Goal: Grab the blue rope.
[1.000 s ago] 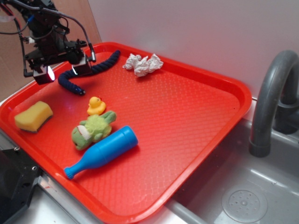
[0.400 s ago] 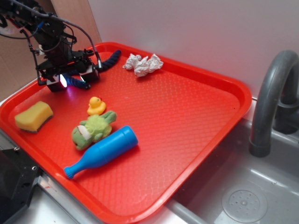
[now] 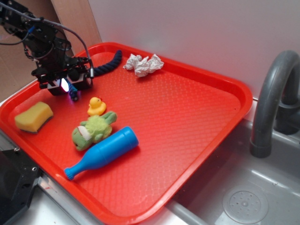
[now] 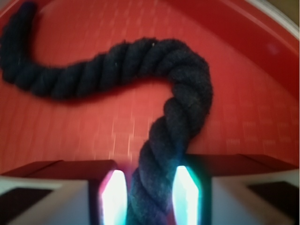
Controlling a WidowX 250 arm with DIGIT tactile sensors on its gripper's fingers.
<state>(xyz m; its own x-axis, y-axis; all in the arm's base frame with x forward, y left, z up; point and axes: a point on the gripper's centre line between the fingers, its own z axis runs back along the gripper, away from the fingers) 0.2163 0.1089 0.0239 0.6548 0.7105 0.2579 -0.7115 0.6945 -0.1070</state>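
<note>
The blue rope [image 3: 105, 64] is a dark navy twisted piece lying on the red tray [image 3: 187, 117] at its far left corner. My gripper [image 3: 69, 88] is down on the tray over the rope's near end, whose tip shows between the fingers in the exterior view. In the wrist view the rope [image 4: 140, 61] curves in an S and runs down between my gripper's [image 4: 150, 197] two lit pads. Both pads [image 4: 114, 197] press against the rope's sides. The gripper is shut on the rope, which still rests on the tray.
On the tray are a yellow sponge [image 3: 33, 116], a yellow duck [image 3: 96, 106], a green plush toy [image 3: 93, 130], a light blue bottle-shaped toy [image 3: 103, 152] and crumpled white paper [image 3: 143, 63]. A grey faucet [image 3: 272, 103] and sink [image 3: 243, 197] are at the right.
My gripper has come down onto the rope's near end and its jaws have narrowed around it. The rope's visible part has shifted slightly.
</note>
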